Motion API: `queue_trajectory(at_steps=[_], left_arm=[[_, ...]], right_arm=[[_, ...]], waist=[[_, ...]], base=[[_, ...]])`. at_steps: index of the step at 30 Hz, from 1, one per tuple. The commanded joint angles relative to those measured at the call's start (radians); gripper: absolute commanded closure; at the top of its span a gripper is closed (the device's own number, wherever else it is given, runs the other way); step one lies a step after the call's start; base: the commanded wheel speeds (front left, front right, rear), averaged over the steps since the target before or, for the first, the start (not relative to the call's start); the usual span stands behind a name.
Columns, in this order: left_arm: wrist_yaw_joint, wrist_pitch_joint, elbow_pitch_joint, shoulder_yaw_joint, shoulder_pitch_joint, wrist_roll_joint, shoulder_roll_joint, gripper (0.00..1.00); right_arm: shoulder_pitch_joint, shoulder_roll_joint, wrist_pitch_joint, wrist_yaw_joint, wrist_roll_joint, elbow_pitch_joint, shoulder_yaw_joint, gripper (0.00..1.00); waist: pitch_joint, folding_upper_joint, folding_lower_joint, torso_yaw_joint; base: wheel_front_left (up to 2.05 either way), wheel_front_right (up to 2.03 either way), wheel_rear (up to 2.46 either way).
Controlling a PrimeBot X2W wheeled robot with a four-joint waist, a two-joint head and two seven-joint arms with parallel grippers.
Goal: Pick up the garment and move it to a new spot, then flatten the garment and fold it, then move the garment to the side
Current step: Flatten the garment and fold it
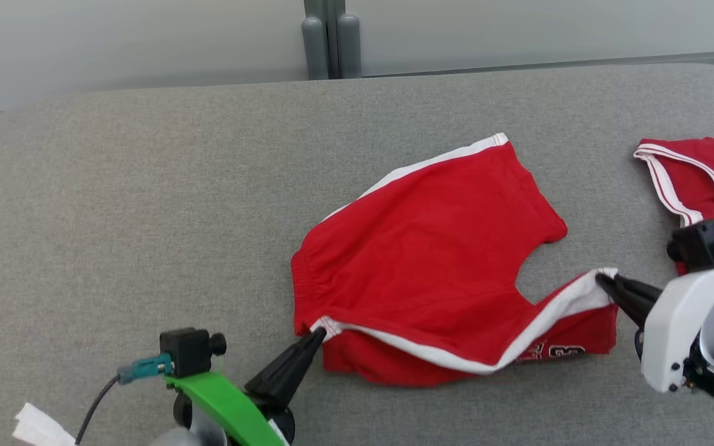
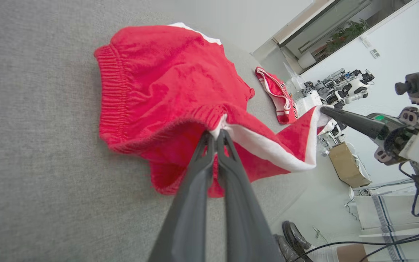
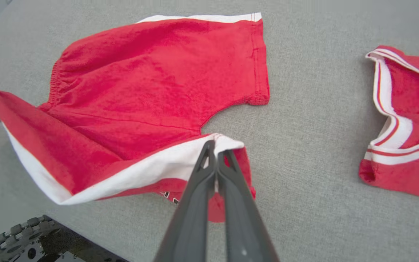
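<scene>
The red shorts [image 1: 431, 248] with white side stripes are lying near the middle of the grey desk [image 1: 146, 217], far half spreading flat, near striped edge hanging lifted over black lettering.

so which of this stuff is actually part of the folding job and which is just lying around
In the job:
- red shorts with white side stripes
- left gripper, shut on their waistband corner
- right gripper, shut on their leg hem

Just lying about:
- second red garment with white-and-red trim, far right
- white paper-like scrap, lower left
</scene>
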Motion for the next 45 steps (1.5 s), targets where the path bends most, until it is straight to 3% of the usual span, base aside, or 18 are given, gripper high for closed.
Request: queue_trajectory(at_steps=[1, 4, 11, 22, 34, 35, 36, 37, 45], left_arm=[[-0.002, -0.008, 0.016, 0.014, -0.031, -0.002, -0.014, 1.00], [0.007, -0.024, 0.072, 0.035, -0.081, 0.007, -0.050, 1.00], [0.077, -0.073, 0.225, 0.060, -0.181, 0.081, -0.138, 1.00], [0.098, -0.089, 0.348, 0.069, -0.279, 0.114, -0.252, 1.00], [0.113, -0.100, 0.427, 0.096, -0.360, 0.139, -0.324, 0.98], [0.113, -0.100, 0.435, 0.098, -0.364, 0.146, -0.328, 0.62], [0.112, -0.102, 0.444, 0.101, -0.367, 0.153, -0.333, 0.06], [0.109, -0.101, 0.448, 0.104, -0.369, 0.155, -0.336, 0.00], [0.088, -0.107, 0.471, 0.150, -0.341, 0.202, -0.340, 0.00]], right_arm=[[-0.037, -0.001, -0.029, 0.000, -0.014, 0.033, 0.019, 1.00], [-0.138, 0.002, -0.093, 0.000, -0.045, 0.122, 0.059, 1.00], [-0.342, 0.009, -0.234, 0.000, -0.125, 0.329, 0.141, 1.00], [-0.584, 0.055, -0.406, -0.001, -0.212, 0.633, 0.175, 1.00], [-0.714, 0.110, -0.532, -0.001, -0.267, 0.841, 0.157, 1.00], [-0.721, 0.117, -0.533, -0.001, -0.264, 0.853, 0.161, 0.58], [-0.726, 0.123, -0.537, -0.001, -0.261, 0.865, 0.165, 0.00], [-0.732, 0.127, -0.544, -0.001, -0.260, 0.872, 0.170, 0.00], [-0.739, 0.128, -0.571, -0.001, -0.217, 0.912, 0.208, 0.00]], waist=[[0.009, 0.0000, 0.0001, 0.010], [0.023, 0.0000, 0.0001, 0.024], [0.055, 0.0000, 0.0001, 0.054], [0.113, 0.0000, 0.0001, 0.104], [0.171, 0.0000, 0.0001, 0.143], [0.173, 0.0000, 0.0001, 0.143], [0.175, 0.0000, 0.0001, 0.143], [0.175, 0.0000, 0.0001, 0.143], [0.146, 0.0000, 0.0001, 0.134]], base=[[0.00, 0.00, 0.00], [0.00, 0.00, 0.00], [0.00, 0.00, 0.00], [0.00, 0.00, 0.00], [0.00, 0.00, 0.00], [0.00, 0.00, 0.00], [0.00, 0.00, 0.00], [0.00, 0.00, 0.00], [0.00, 0.00, 0.00]])
